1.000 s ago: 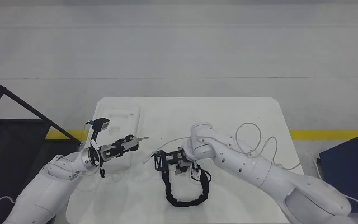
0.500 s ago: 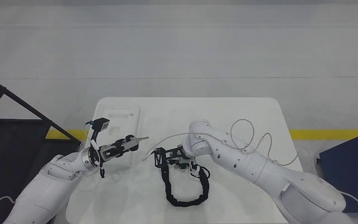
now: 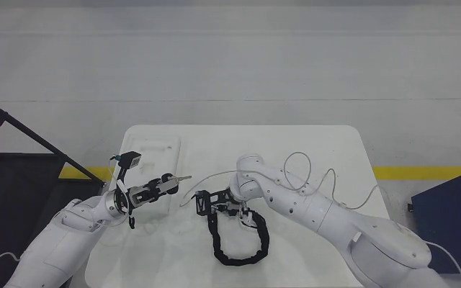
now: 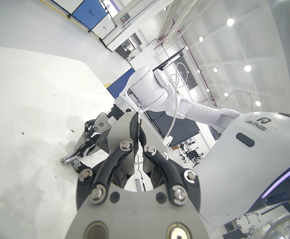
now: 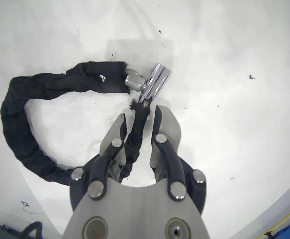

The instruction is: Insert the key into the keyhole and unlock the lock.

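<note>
top view: left gripper [image 3: 171, 181] sits over the left part of the table [image 3: 317, 144]. the key [image 3: 184, 177] sticks out of it toward the lock [image 3: 198, 203], near but apart. the right gripper [image 3: 210, 204] is just to the right of the lock. the black chain [image 3: 238, 252] loops from there toward the near edge. a white tray [image 3: 155, 147] lies at the far left corner.

left wrist view adds the grip: the fingers are pressed together on the key's head, the blade poking out past the tips. it also gives the lock end-on, a chrome cylinder lying on the table with its keyhole [image 4: 62, 161] facing this camera.

right wrist view adds the far side of the lock. the cylinder lies flat just beyond the fingertips. one chain end is plugged into its side through a chrome stub; the other sleeved end runs back between the fingers. the fingers are spread. the sleeve lies along one pad, with a clear gap to the other. dark crumbs dot the table around the lock.

writing: a white tag [image 4: 167, 141] hangs on a cable, and a blue panel [image 4: 89, 13] in the room carries small print. both are too small to read.
</note>
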Robot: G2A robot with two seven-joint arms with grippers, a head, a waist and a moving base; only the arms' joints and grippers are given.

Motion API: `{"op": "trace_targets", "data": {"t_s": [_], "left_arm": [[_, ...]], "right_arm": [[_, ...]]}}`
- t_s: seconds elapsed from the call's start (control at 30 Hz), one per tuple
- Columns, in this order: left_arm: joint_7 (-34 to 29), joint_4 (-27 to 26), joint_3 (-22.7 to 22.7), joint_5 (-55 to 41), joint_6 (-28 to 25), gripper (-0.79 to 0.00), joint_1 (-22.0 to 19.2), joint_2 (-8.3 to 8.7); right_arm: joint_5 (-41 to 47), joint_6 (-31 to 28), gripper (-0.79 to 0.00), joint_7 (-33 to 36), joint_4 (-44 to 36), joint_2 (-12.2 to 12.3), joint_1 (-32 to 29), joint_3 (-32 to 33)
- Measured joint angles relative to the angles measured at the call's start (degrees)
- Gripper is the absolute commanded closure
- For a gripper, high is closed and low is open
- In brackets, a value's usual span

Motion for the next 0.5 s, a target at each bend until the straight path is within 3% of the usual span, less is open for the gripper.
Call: {"op": "trace_targets", "data": {"t_s": [0.1, 0.23, 0.5], "left_arm": [[0.0, 0.0, 0.0, 0.0, 0.0, 0.000, 0.0, 0.00], [0.0, 0.0, 0.0, 0.0, 0.0, 0.000, 0.0, 0.00], [0.0, 0.0, 0.0, 0.0, 0.0, 0.000, 0.0, 0.00]], "right_arm": [[-0.4, -0.1, -0.148, -0.4, 1.1, -0.6, 0.0, -0.3], [-1.0, -0.6, 0.000, -1.1, 2.2, -1.3, 0.0, -0.6], [-4.2, -0.2, 0.000, -3.7, 2.1, -1.7, 0.1, -0.1]]}}
